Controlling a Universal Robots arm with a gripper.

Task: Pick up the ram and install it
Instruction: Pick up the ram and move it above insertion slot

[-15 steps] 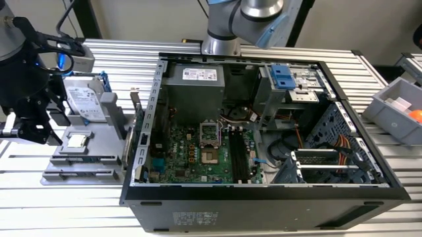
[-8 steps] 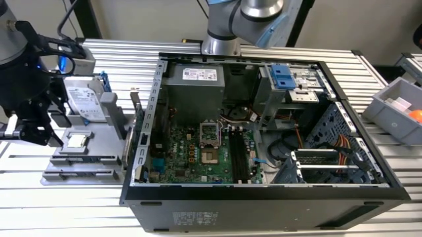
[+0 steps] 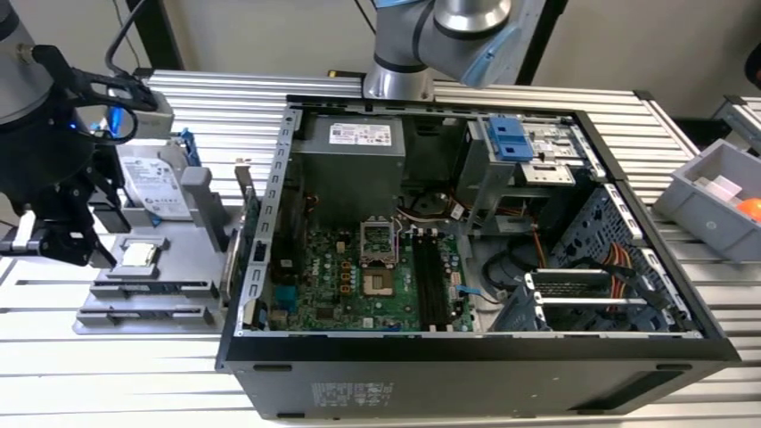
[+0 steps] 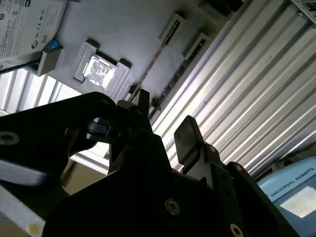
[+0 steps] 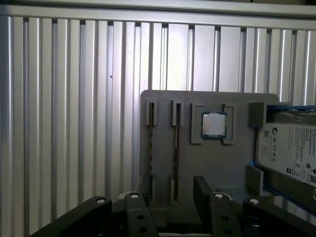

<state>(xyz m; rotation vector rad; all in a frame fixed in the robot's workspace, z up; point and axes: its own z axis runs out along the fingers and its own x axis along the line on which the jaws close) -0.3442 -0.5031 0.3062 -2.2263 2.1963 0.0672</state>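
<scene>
Two thin ram sticks stand on edge in parallel slots of a grey holder tray (image 5: pixel 163 98), one stick (image 5: pixel 175 153) beside the other (image 5: pixel 150 148); in the second wrist view they show as thin dark lines (image 4: pixel 153 61). In the exterior view the tray (image 3: pixel 178 308) lies at the left of the open computer case. My gripper (image 5: pixel 173 192) hovers above the tray's slot end, open, with nothing between its black fingers (image 4: pixel 187 136). In the exterior view the gripper (image 3: pixel 66 250) hangs over the tray's left side. The motherboard's black memory slots (image 3: pixel 430 285) lie inside the case.
A square silver processor chip (image 5: pixel 214 124) and a hard drive (image 5: pixel 291 148) share the tray. The case walls (image 3: pixel 267 223) rise between tray and motherboard (image 3: pixel 339 285). A grey bin (image 3: pixel 714 201) stands at the exterior view's right. The table (image 5: pixel 64 123) is ribbed aluminium.
</scene>
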